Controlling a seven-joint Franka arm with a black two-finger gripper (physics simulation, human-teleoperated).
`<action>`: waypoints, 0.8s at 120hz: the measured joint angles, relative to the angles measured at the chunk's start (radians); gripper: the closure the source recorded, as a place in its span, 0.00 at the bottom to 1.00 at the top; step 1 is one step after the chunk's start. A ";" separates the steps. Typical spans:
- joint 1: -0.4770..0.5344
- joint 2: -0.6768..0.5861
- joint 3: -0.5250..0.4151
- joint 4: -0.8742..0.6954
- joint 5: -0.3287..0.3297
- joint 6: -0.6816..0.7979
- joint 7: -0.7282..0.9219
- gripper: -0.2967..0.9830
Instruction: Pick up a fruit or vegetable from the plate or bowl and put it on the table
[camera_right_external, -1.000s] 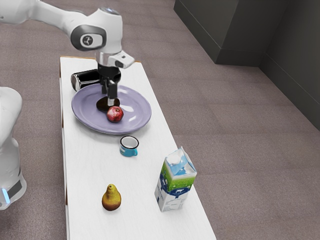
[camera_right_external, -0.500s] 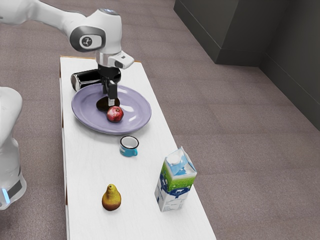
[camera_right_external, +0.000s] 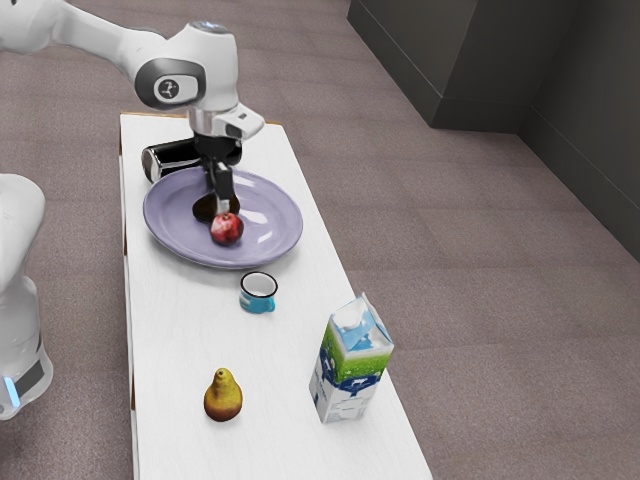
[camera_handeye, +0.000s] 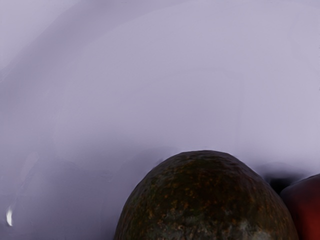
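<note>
"Where is the gripper (camera_right_external: 220, 204)?"

"Down over the plate (camera_right_external: 167, 226), right at the avocado (camera_handeye: 205, 202). The arm (camera_right_external: 105, 38) comes in from the exterior view's upper left, and the hand points downward."

"Has it got hold of the avocado?"

"There's no telling. The exterior view doesn't settle whether it is clamped on the avocado or loose around it. The wrist view has the avocado large and close under the hand, dark and speckled with brown."

"And the other fruit on the plate?"

"The red fruit (camera_right_external: 227, 230) is just beside the avocado. Whether the two touch is hard to say. Both are within the purple plate's rim, so neither is down on the bench (camera_right_external: 180, 320) itself."

"What else is on the bench?"

"A black can (camera_right_external: 172, 160) lies on its side by the plate's far edge, its shiny end toward the exterior view's left. Near the plate's other side is a small blue mug (camera_right_external: 257, 297), dark-rimmed and pale inside. Well apart from the plate, a pear (camera_right_external: 222, 399) stands with its narrow end up. The carton (camera_right_external: 350, 367), white, green and blue, stands upright toward the exterior view's right."
</note>
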 joint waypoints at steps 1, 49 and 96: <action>0.000 0.000 0.000 0.000 0.000 0.002 0.000 0.23; -0.040 -0.002 0.041 -0.003 0.027 0.049 0.000 0.23; -0.047 0.002 0.054 -0.005 0.033 0.070 -0.012 0.45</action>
